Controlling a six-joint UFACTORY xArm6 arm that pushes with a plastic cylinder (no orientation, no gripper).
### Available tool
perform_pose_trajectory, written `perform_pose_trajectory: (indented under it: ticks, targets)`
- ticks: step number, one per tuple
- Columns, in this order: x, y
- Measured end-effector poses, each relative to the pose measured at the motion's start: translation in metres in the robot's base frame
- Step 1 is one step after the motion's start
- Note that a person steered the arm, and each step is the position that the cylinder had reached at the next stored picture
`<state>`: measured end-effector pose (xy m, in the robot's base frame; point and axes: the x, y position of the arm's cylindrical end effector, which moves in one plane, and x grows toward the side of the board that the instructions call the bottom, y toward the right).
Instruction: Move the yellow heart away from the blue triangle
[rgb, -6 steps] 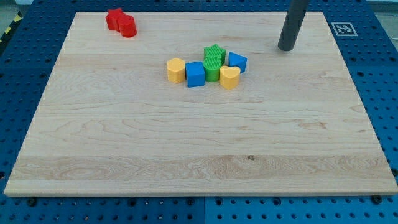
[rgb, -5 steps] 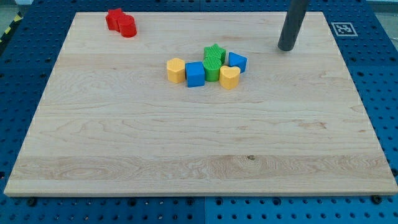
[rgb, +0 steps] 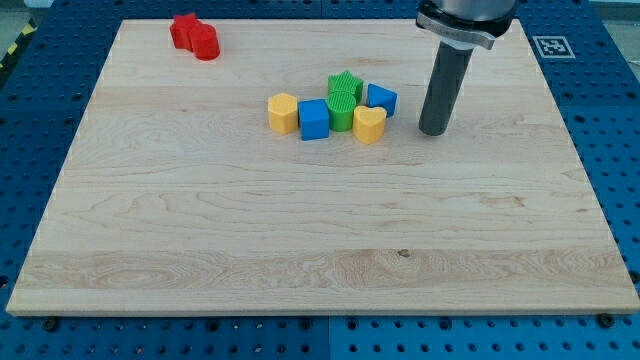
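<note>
So you're looking at one wooden board (rgb: 300, 230) sitting on a blue pegboard table (rgb: 40, 120), with one printed marker tag (rgb: 551, 46) off the board's top right corner, up and to the view's right of my tip.

One dark rod (rgb: 444, 90) is coming down from the view's top, and my tip (rgb: 433, 131) is sitting on the board. There are no fingers on this rig, just the rod, so there's nothing opening, closing or gripping anything.

Blocks, counted: eight in total, as far as you can make out. Six are bunching together to the view's left of my tip. Closest is the yellow heart (rgb: 369, 124), near my tip on its left and not touching it. Just above the heart, up-left of my tip, one blue triangle (rgb: 381, 99) is sitting right beside it; you can't tell for sure if they're touching. Further left there are two green blocks: a green ribbed one (rgb: 343, 109) pressing against the heart's left side, and a green star (rgb: 345, 84) behind it. Then one blue cube (rgb: 314, 119), then one yellow hexagon-ish block (rgb: 283, 113) at the far left end of the row, farthest from my tip in that cluster.

That's two yellow, two blue, two green there.

Way off toward the view's top left, well apart from my tip, two red blocks (rgb: 194, 35) are huddling together; their shapes are hard to make out.
</note>
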<state>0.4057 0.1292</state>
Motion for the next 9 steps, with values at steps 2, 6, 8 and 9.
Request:
perform_pose_trajectory:
  ticks: [2,6,8,9]
  targets:
    - [-0.015,-0.024]
    - [-0.017,-0.057]
    - [0.047,-0.033]
    - [0.063,-0.045]
